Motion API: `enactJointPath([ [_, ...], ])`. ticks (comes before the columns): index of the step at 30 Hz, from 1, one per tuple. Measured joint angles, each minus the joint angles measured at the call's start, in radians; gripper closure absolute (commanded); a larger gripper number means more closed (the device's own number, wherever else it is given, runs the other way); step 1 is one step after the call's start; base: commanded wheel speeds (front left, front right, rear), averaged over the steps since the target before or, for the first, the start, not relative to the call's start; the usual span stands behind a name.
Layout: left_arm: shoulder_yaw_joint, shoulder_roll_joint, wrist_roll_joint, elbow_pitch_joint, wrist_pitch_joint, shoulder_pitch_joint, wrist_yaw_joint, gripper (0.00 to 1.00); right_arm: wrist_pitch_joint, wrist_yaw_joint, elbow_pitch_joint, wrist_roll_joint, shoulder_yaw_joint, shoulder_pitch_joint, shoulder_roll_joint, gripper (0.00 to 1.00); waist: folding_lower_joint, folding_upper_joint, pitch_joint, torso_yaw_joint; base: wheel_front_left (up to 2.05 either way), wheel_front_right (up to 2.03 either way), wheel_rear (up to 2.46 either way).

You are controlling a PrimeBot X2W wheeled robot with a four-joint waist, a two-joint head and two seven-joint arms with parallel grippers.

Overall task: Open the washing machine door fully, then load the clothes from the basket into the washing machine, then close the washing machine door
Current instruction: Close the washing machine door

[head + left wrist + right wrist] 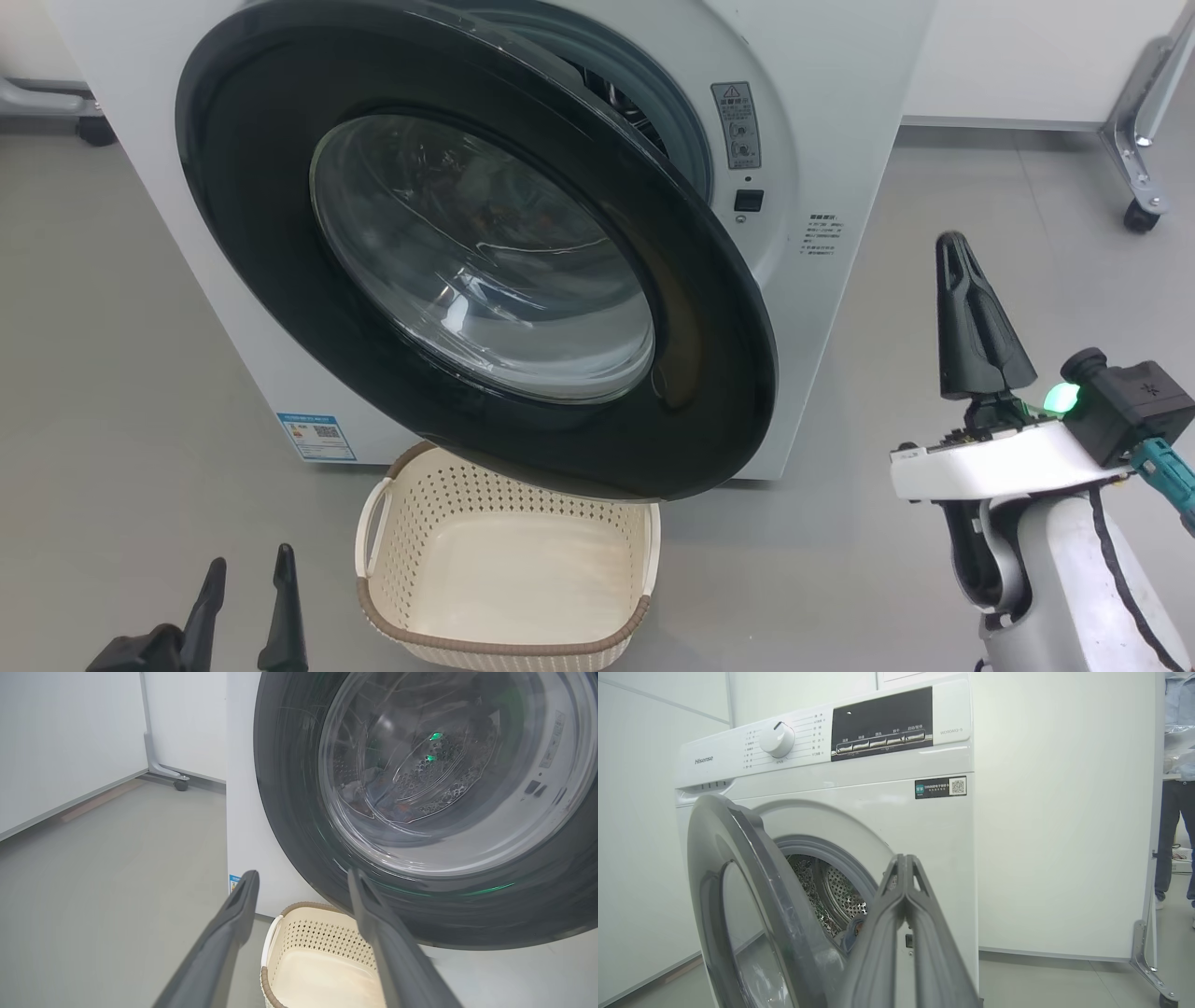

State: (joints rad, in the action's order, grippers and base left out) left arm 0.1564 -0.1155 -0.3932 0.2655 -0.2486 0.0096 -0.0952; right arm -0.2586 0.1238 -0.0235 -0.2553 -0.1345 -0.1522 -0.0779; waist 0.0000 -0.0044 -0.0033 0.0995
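Left gripper [252,560]: nearest the head camera, at the lower left, fingers spread wide and holding nothing. It hangs over the grey floor [140,373], just left of the basket [509,647].

1. Basket: stands on the floor directly before the washing machine [840,93]. Its cream bottom shows bare.
2. Washing machine door [280,233]: partly open, swung out from its left side, with a gap on the right that exposes the grey gasket [822,844] and the steel drum [831,891]. In the head view the lower black rim overhangs the rear edge of the basket.
3. Clothes [853,933]: a light-blue piece lies low in the drum (its print is too small to make out).
4. Right gripper [954,245]: fingers pressed together, gripping nothing, raised to the right of the door and apart from it.
5. Surroundings: a blue label [317,436] sits low on the machine's front, left of the basket. A wheeled metal frame [1139,140] stands at the far right. In the right wrist view a person's legs [1174,835] show beyond a white partition.
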Motion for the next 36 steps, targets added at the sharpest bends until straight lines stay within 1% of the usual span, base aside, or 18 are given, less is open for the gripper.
enactJointPath([
  [4,-0.003,0.010,0.006,0.000,0.000,0.000,0.000,0.00,0.000,0.000,-0.075,-0.001,-0.067,-0.044,0.004,1.00,0.0000,0.0000,-0.001,0.004,0.00,0.00,0.00],
  [8,-0.005,0.013,0.009,0.000,0.000,0.000,-0.007,0.00,-0.001,0.000,-0.107,-0.003,-0.154,-0.058,0.005,1.00,0.0000,0.0000,-0.002,0.011,0.00,0.00,0.00],
  [13,-0.010,0.014,0.010,0.000,0.000,0.000,-0.008,0.00,-0.001,0.000,-0.087,-0.008,-0.260,-0.055,-0.002,1.00,0.0000,0.0000,-0.003,0.021,0.00,0.00,0.00],
  [18,-0.017,0.020,0.010,0.000,0.000,0.000,-0.008,0.00,-0.001,0.000,-0.040,-0.009,-0.323,-0.033,-0.019,1.00,0.0000,0.0000,0.000,0.031,0.00,0.00,0.00],
  [24,-0.013,0.026,0.016,0.000,0.000,0.000,-0.009,0.00,-0.001,0.000,0.015,-0.012,-0.359,-0.015,-0.028,1.00,0.0000,0.0000,0.008,0.043,0.00,0.00,0.00],
  [28,0.007,0.032,0.021,-0.001,0.000,0.000,-0.016,0.00,-0.001,0.000,0.030,-0.019,-0.351,-0.015,-0.038,1.00,0.0000,0.0000,0.019,0.053,0.00,0.00,0.00],
  [36,0.019,0.046,0.021,-0.016,0.000,-0.004,-0.017,0.00,-0.001,0.000,0.050,-0.019,-0.336,-0.018,-0.046,1.00,0.0000,0.0000,0.058,0.078,0.00,0.00,0.00],
])
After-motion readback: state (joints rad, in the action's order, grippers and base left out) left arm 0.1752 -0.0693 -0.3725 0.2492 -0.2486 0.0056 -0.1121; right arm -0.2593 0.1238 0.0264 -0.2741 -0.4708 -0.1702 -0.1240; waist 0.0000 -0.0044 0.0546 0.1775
